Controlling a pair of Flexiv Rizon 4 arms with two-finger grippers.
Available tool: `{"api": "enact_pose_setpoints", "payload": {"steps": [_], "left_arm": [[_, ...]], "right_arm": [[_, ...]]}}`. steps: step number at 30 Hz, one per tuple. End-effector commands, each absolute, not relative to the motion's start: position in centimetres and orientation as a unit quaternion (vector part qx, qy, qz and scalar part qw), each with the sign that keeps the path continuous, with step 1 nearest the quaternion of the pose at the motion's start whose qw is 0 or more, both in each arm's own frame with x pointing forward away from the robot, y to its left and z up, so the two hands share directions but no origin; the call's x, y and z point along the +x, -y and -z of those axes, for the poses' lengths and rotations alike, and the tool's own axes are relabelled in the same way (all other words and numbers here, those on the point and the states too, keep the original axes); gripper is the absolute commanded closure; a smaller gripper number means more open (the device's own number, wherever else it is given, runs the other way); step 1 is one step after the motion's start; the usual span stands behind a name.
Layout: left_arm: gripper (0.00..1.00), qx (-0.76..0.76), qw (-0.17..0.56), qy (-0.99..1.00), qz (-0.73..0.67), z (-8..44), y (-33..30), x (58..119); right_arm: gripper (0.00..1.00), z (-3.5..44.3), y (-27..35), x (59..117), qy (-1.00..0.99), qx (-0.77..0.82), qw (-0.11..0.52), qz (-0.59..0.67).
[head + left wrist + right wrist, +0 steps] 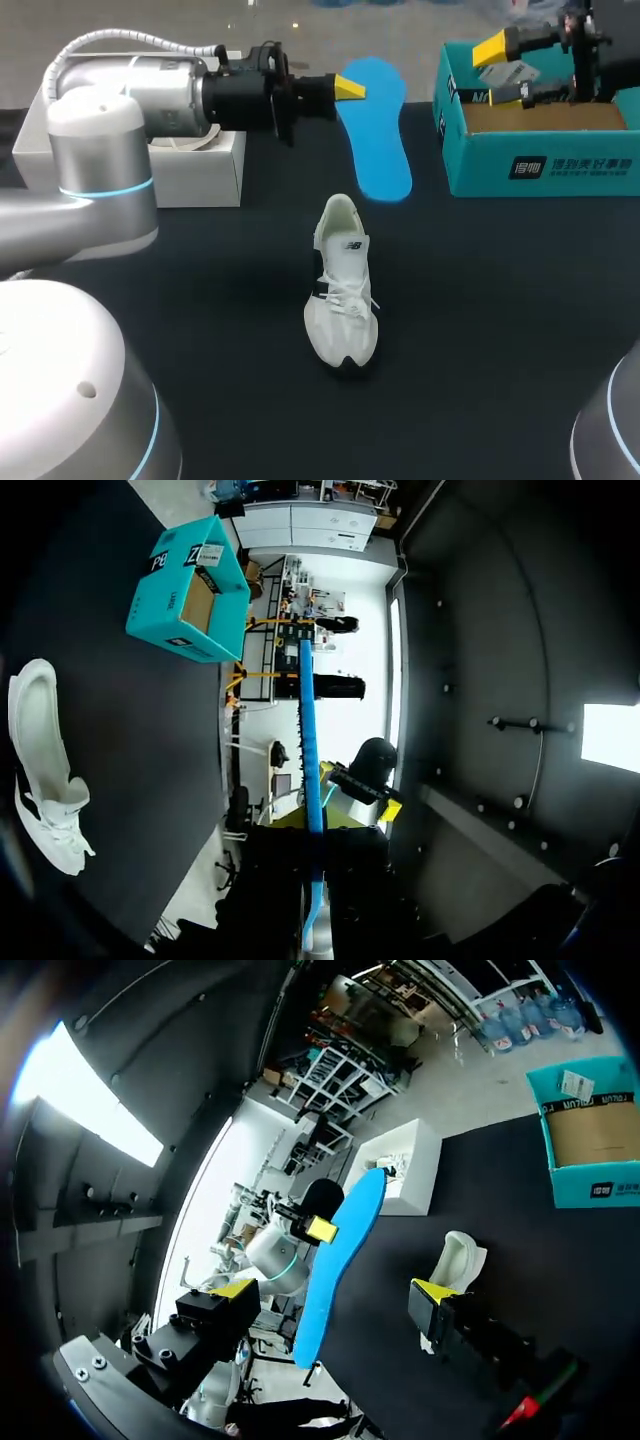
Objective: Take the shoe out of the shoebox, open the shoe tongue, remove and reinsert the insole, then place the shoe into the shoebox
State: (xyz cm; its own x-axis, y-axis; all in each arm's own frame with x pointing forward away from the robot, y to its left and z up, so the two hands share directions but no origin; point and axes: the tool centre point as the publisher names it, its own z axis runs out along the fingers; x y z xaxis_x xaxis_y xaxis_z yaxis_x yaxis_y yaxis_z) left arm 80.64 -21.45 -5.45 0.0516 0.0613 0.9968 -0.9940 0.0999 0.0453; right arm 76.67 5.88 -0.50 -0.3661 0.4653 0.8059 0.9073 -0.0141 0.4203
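The white shoe lies on the black table, toe toward me, and shows beside the insole in the left wrist view. My left gripper is shut on one end of the blue insole, holding it behind the shoe. Seen edge-on, the insole runs straight out from that gripper. My right gripper hangs open over the left end of the teal shoebox. Its fingers stand wide apart with nothing between them, and the insole and shoe lie ahead.
A white box sits at the back left under my left arm. The shoebox stands at the back right of the table, brown inside. Dark table surface surrounds the shoe.
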Motion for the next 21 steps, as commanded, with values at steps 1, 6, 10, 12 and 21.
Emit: {"api": "enact_pose_setpoints", "payload": {"steps": [1, 6, 10, 12, 21], "left_arm": [[1.00, 0.471, 0.550, 0.501, -0.474, 5.6, 22.0, 81.3], [1.00, 0.465, 0.547, 0.503, -0.481, 5.6, 22.5, 81.9], [1.00, 0.463, 0.540, 0.508, -0.485, 5.6, 22.8, 82.1], [1.00, 0.464, 0.538, 0.508, -0.487, 5.5, 22.9, 82.2], [1.00, 0.464, 0.549, 0.500, -0.482, 5.8, 23.6, 82.0]], "right_arm": [[0.00, -0.9, -6.1, 77.0, 0.717, -0.541, 0.176, 0.402], [0.00, -1.3, -6.1, 76.5, 0.740, -0.544, 0.163, 0.361], [0.00, -1.9, -6.1, 76.2, 0.743, -0.542, 0.160, 0.358], [0.00, -1.9, -6.1, 76.2, 0.743, -0.542, 0.160, 0.358], [0.00, -1.9, -6.1, 76.2, 0.743, -0.542, 0.160, 0.358]]}}
